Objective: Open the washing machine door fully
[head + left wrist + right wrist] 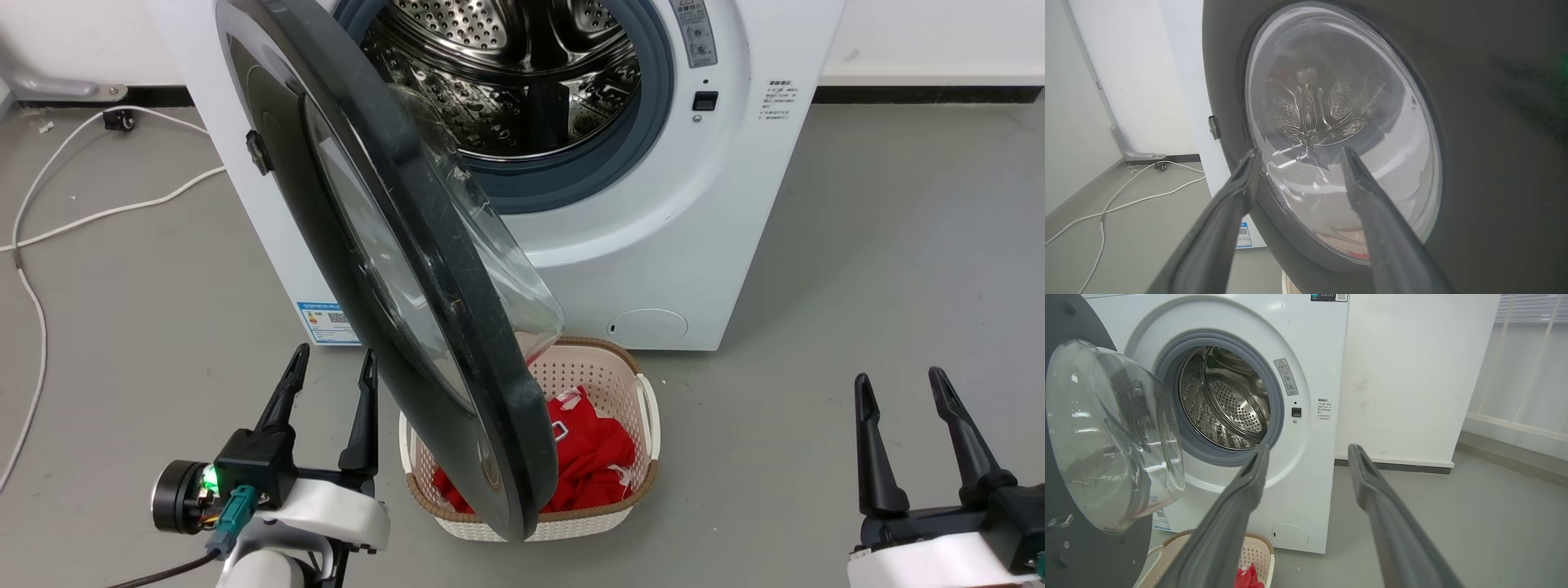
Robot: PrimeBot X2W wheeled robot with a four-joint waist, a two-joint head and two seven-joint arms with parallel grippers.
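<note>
- Big white box-shaped washing machine (pixel 678 204), small blue label sticker (pixel 326 322) low on its front.
- Shiny silver steel drum (pixel 506 82) dotted with small holes, ringed by a blue-grey rubber gasket (pixel 653 122).
- Large round glossy black door (pixel 433 261) with a clear glass centre.
- Cream hole-patterned plastic basket (pixel 592 371) with a brown rim, holding red cloth (pixel 592 461).
- Plain grey floor (pixel 898 286).

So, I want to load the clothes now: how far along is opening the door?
Done: the door is unlatched and swung well out from the washing machine, drum exposed. In hand: the left hand, open, sits by the door's outer face; contact unclear. The right hand is open, off to the side. Left: the door hangs over the basket, so it probably needs swinging further.
</note>
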